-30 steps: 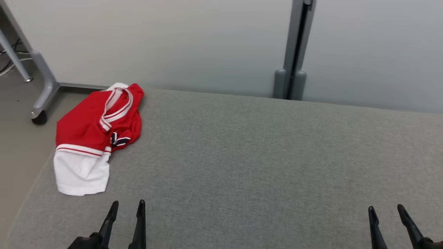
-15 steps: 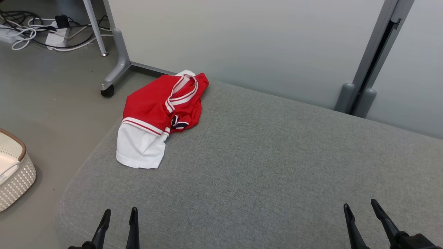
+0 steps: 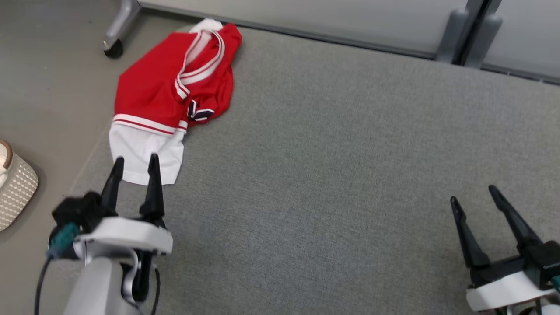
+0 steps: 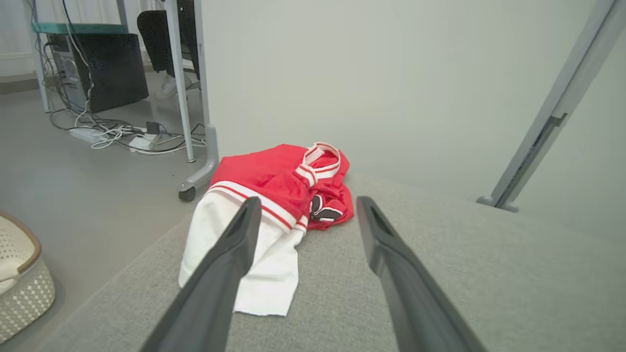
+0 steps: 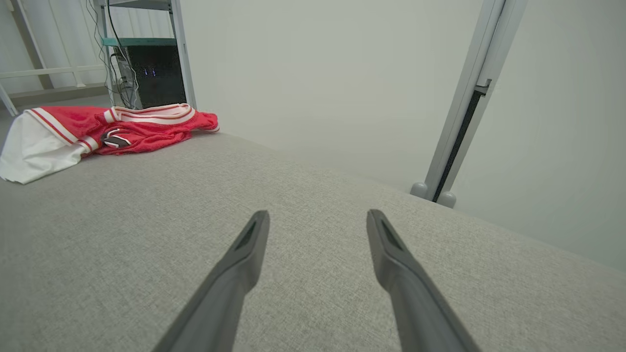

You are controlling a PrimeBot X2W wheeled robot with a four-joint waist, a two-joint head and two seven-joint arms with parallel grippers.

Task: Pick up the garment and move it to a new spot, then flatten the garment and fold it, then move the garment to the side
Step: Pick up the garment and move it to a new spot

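Garment (image 3: pixel 162 87) crumpled upper left on surface (image 3: pixel 328 153). Left pincer (image 3: pixel 135 160) (wide open, empty) at its white hem; right pincer (image 3: pixel 474 194) open, empty, lower right.

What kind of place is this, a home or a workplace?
Probably an office or lab: a computer tower and loose cables sit on the floor, and a wheeled partition stands behind the grey cushion.

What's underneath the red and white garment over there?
The garment lies bunched on the grey fabric surface, at its far left corner. That surface shows along its near and right sides. Anything lying beneath the folds is covered and cannot be told.
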